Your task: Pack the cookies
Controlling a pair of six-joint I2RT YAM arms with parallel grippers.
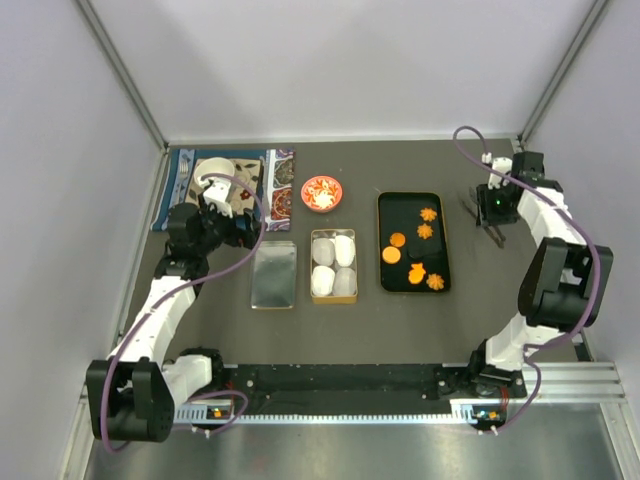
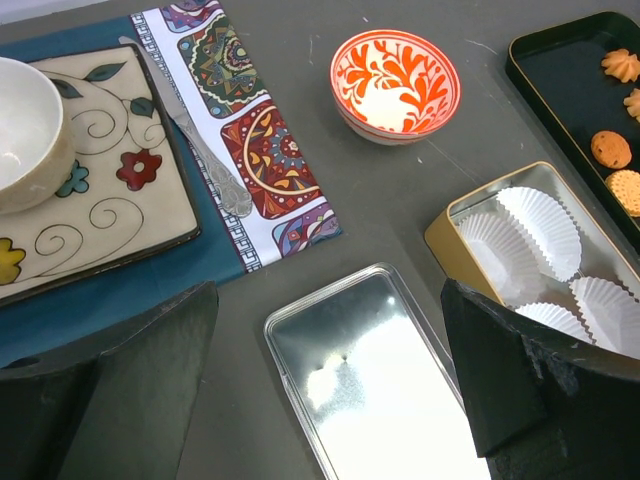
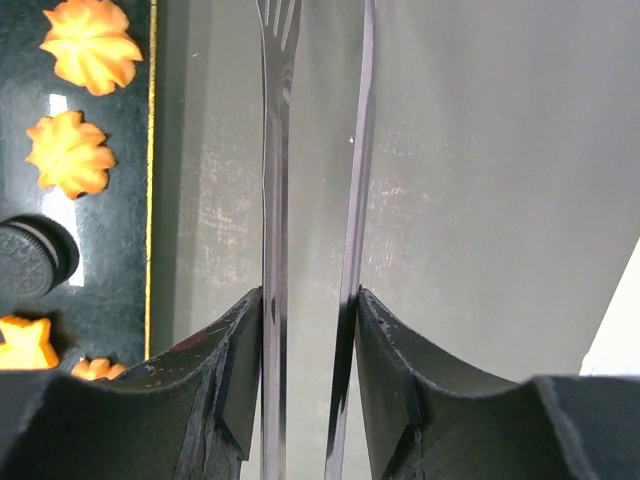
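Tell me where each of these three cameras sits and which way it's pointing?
Top: fixed above and behind the arms, looking down on the table; left arm and right arm both show.
Left wrist: on the left arm, looking forward and down at lid, tin and red bowl; the open left gripper frames the bottom.
Right wrist: low over the table, looking along the tongs that the right gripper clasps; cookies at left.
Shared: both wrist views catch the black tray.
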